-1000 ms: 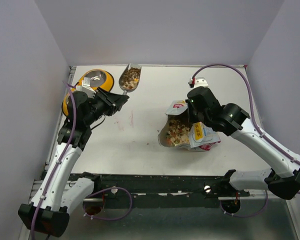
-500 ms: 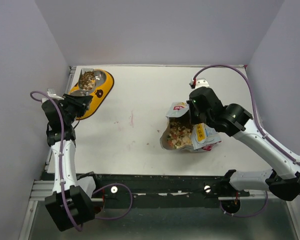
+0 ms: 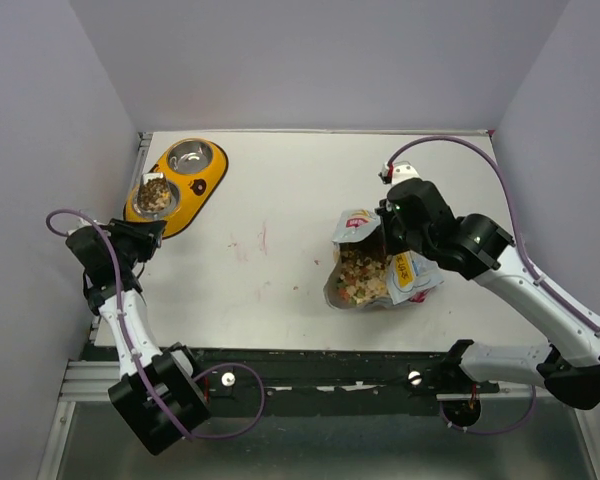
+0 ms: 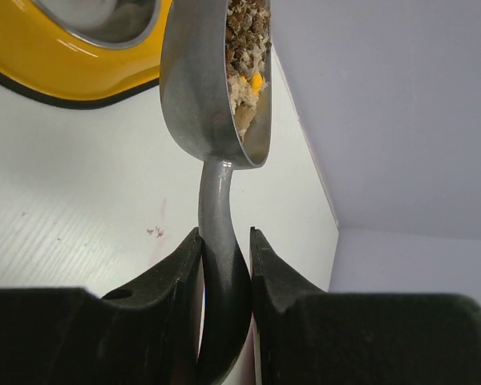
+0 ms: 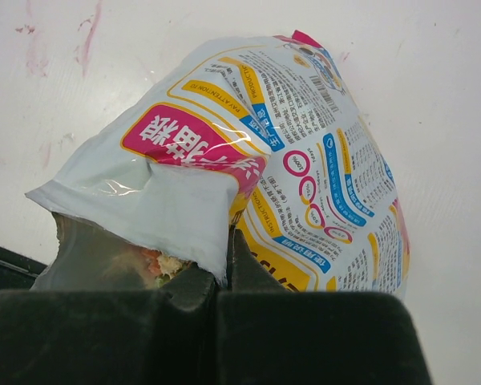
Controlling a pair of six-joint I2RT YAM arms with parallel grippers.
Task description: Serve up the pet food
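My left pincer (image 4: 224, 245) is clamped partway closed on the handle of the metal scoop (image 4: 212, 104), which carries kibble (image 4: 244, 40) over the nearer cup of the yellow bowl (image 3: 216, 178). My right pincer (image 5: 222, 277) pinches tight on the rim of the pouch (image 5: 305, 184), which lies gaping on the counter (image 3: 280, 200).

A white table (image 3: 310, 190) stands between 3 plain walls of pale lilac-grey colour: the back wall (image 3: 310, 60), the left wall (image 3: 40, 110) and the right wall (image 3: 575, 90). The light is soft and even. The table top has faint reddish stains (image 3: 263, 237). A black metal rail (image 3: 310, 362) runs along its near edge.
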